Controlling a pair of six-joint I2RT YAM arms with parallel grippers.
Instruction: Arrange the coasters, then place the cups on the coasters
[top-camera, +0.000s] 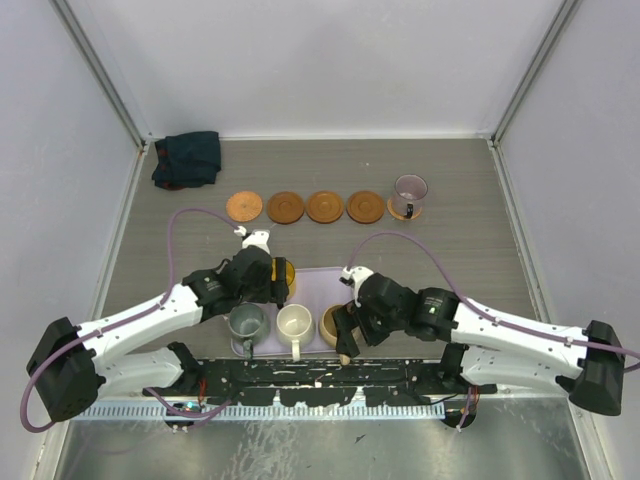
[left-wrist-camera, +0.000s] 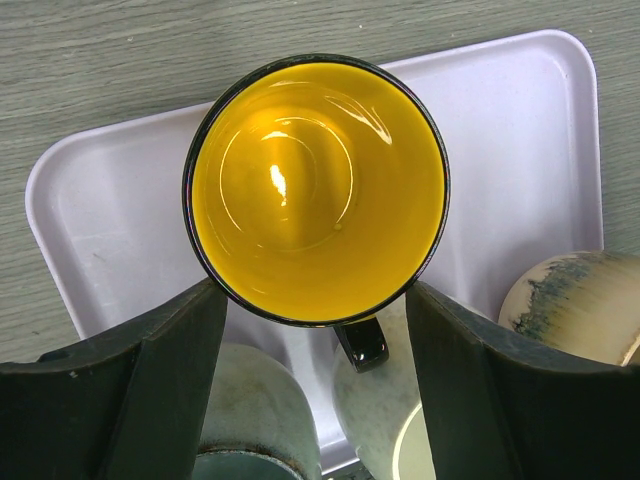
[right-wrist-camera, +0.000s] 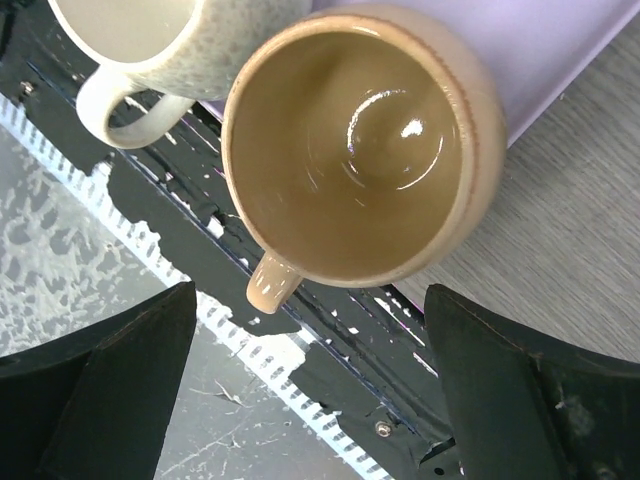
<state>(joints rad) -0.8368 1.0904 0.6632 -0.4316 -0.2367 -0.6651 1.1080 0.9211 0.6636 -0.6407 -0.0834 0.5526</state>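
Four bare coasters (top-camera: 305, 207) lie in a row at the back, and a fifth coaster (top-camera: 403, 212) carries the mauve cup (top-camera: 410, 188). The lavender tray (top-camera: 318, 285) holds the other cups. My left gripper (top-camera: 276, 276) (left-wrist-camera: 315, 295) is shut on the yellow cup (left-wrist-camera: 315, 185) (top-camera: 285, 274), one finger against each side, its black handle toward the wrist. The grey-green cup (top-camera: 246, 322) (left-wrist-camera: 250, 420) and the white cup (top-camera: 294, 321) (right-wrist-camera: 150, 40) stand at the tray's near edge. My right gripper (top-camera: 346, 335) (right-wrist-camera: 310, 385) is open wide, just short of the tan cup (right-wrist-camera: 355, 150) (top-camera: 332, 325), touching nothing.
A dark folded cloth (top-camera: 187, 158) lies at the back left corner. The black rail (top-camera: 320, 375) of the arm mount runs along the near edge, right in front of the tray. Grey walls close in the table on three sides.
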